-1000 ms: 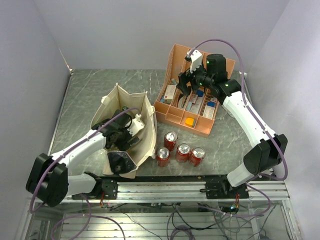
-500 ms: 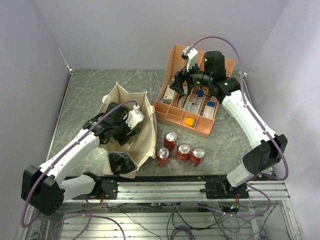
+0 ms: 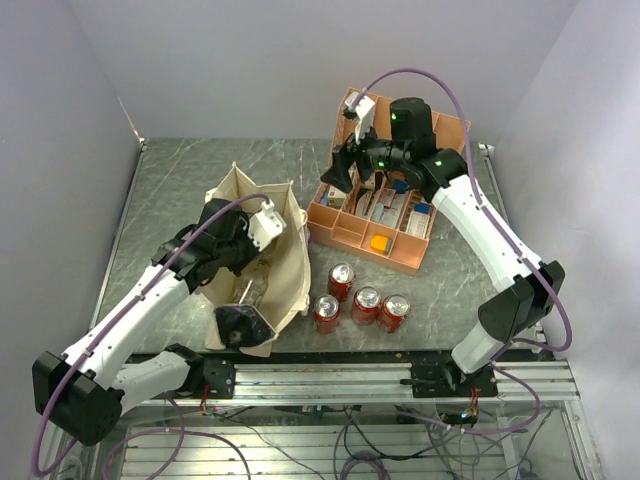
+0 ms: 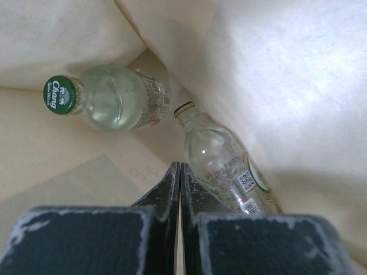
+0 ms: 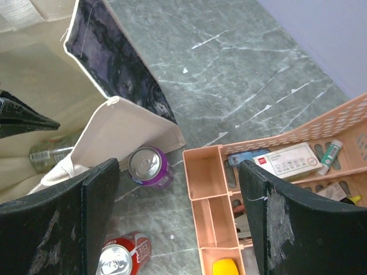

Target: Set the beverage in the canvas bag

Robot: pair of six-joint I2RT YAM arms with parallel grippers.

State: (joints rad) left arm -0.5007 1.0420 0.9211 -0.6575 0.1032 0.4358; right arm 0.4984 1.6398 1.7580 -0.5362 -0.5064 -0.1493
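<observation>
Left pincer first: its jaws are pressing flat together with nothing between them, and it is hanging inside the mouth of the canvas bag. Just beyond its tips, two drinks are lying on the bag's floor. The green-capped Chang bottle is pointing left, and a second clear bottle is slanting along the fabric wall; I cannot tell whether that one is capped.

So the beverage is sitting in the bag, and this is looking like the tail end of a drop-off. By my reading, the next move is calling for the left arm to lift straight up and out without catching the cream cloth.

Over on the other side, the right pincer is standing wide open and empty, hovering above the left edge of the orange-pink organizer. A purple can is standing in its view, just beside the bag's dark end panel. If more drinks are going in, that arm is needing to drop around a can, and the red cans are clustering close together, so care is wanted.

Everything is resting on a grey marbled table. Pale lilac walls are closing in on three sides, and an aluminium rail is carrying both arm bases.
</observation>
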